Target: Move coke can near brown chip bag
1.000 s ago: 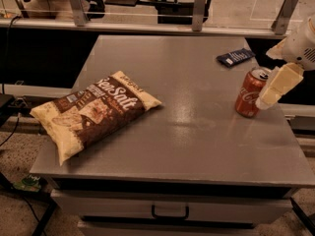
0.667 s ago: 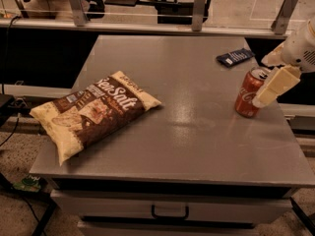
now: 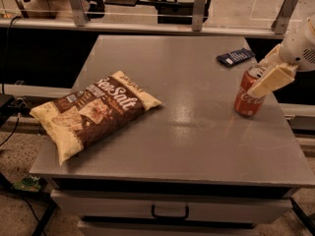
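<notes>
Red coke can (image 3: 245, 101), white script, seemingly tilted, end effector (image 3: 266, 76) at its top.

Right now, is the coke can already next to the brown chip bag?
No: the coke can stands at the gripper on the table's right, the brown chip bag far left.

On table (image 3: 187, 146), brown chip bag (image 3: 96, 112) front-left, coke can (image 3: 246, 101) far right, tool (image 3: 260, 80) at it, packet (image 3: 235, 57) behind.
</notes>
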You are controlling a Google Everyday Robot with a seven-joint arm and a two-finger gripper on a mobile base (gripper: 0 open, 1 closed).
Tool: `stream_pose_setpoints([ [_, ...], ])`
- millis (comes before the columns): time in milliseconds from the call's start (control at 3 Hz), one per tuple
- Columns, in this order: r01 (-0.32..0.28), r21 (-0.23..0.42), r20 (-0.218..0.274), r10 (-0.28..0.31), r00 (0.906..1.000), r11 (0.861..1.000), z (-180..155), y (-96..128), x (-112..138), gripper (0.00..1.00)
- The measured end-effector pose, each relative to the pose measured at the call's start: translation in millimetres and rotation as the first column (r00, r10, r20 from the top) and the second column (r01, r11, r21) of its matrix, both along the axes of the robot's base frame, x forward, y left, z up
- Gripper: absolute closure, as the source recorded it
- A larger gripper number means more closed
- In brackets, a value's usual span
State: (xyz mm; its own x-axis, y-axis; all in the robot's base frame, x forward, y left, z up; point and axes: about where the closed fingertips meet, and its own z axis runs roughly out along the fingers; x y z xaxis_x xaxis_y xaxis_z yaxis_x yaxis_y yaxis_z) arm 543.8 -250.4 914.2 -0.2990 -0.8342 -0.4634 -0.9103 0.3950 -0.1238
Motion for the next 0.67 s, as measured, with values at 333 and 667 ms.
stream_pose_setpoints([
  [333, -0.056, 0.02, 0.003, 0.056, 0.9984, 0.998, 13, 25, -3, 0.87],
  [667, -0.132, 0.065, -0.002, 0.132, 0.9912, 0.989, 22, 64, -10, 1.0],
])
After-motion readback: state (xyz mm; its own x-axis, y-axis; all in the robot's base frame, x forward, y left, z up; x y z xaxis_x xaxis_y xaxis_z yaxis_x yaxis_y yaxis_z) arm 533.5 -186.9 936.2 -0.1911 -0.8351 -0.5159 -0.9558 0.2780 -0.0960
